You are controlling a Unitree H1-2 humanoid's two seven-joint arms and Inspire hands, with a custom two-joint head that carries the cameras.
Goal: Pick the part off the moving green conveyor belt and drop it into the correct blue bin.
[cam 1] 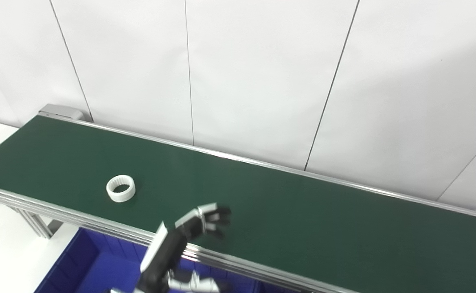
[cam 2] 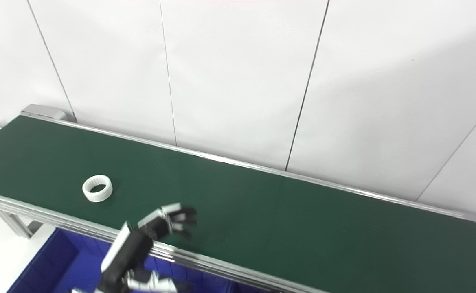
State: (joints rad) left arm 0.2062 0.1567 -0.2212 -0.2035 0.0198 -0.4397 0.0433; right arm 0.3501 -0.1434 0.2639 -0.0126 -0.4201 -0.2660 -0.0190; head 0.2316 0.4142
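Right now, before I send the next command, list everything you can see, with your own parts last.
Ring: one, white, lying flat on the belt toward its left end, apart from the hand.
Belt: one, dark green, running from far left to near right.
Rails: silver, along both long edges of the belt.
Bins: more than one, blue, below the belt's near edge at lower left and past its right end.
Wall: white panels behind the belt.
Left hand: one, black and white, over the belt's near edge, holding nothing; blurred.
Right hand: not in view.
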